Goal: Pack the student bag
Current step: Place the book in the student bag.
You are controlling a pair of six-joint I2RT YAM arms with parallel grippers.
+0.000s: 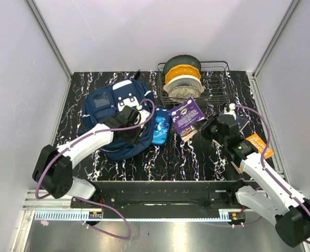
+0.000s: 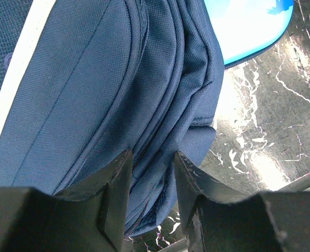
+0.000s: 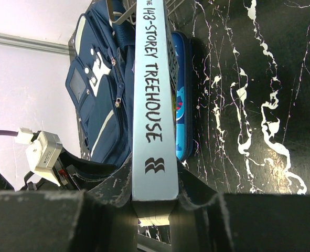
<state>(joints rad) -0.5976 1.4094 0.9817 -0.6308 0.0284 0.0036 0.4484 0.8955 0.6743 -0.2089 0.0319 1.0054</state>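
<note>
White walls (image 1: pixel 18 52), black white-veined marble tabletop (image 1: pixel 196 157), navy student bag (image 1: pixel 105 105) lying left of centre, left gripper (image 2: pixel 152 157) straddling its seam fold, pinch unclear, blue pencil case (image 1: pixel 161 128) beside bag, right gripper (image 3: pixel 153 184) clamping Treehouse book (image 3: pixel 153 94), wire basket (image 1: pixel 220 84) at back.

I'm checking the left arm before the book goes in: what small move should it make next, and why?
Probably close the left gripper on the fold of the student bag between its fingers: no open mouth shows on the bag, and the right gripper holds the book ready.
</note>
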